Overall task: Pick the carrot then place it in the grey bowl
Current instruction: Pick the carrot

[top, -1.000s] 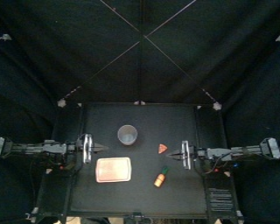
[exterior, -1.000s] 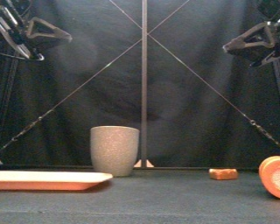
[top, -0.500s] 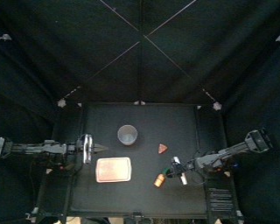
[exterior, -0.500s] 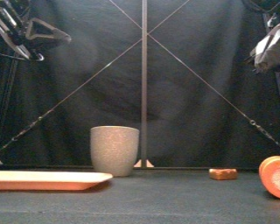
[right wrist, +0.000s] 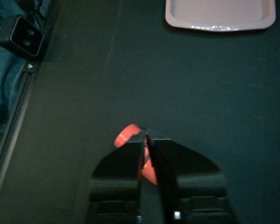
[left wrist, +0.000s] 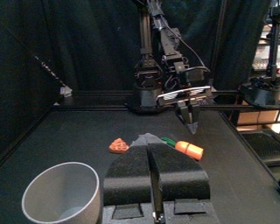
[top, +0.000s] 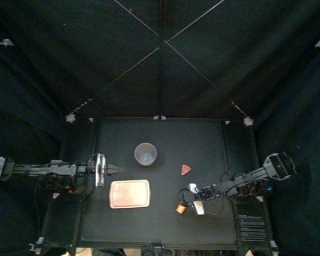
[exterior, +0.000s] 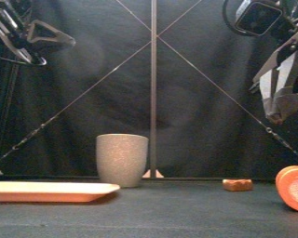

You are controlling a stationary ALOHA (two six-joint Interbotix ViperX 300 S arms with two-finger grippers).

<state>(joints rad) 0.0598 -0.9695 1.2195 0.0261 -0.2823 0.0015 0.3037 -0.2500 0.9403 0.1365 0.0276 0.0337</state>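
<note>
Carrot (left wrist: pixel 191 150), small orange toy with a green leaf end: task item, placement entered last, in order of size. Status of task: barely begun. Hand positioned over the item, nothing gripped. Grasp, lift, carry and release all left to do, judging from the present layout.

Black counter (top: pixel 123 135): flat, carrying every item below.

Right black arm: reaching in from the right toward the front middle. Right hand (left wrist: pixel 188 125) pointing down, hanging just above the carrot and apart from it. Jaws together or very nearly so, clamped on nothing. Likely to need opening before any descent.

Left black arm: at rest along the counter's left side. Left hand (top: pixel 96 172) with jaws together, holding nothing.

Flat pink rectangular tray (top: pixel 129 193): left of centre, bare, no part in this task.

Tall grey speckled cup (exterior: pixel 122 160), the task's grey bowl: upright, behind the tray toward the back, well apart from the carrot. Nothing seen inside.

Small red wedge-shaped toy food (top: pixel 187 168): right of the cup, between cup and carrot. Not wanted, and best avoided on the carry.

Carrot, as above: lying flat on the counter near the front, right of the tray, in front of the red wedge, untouched.
</note>
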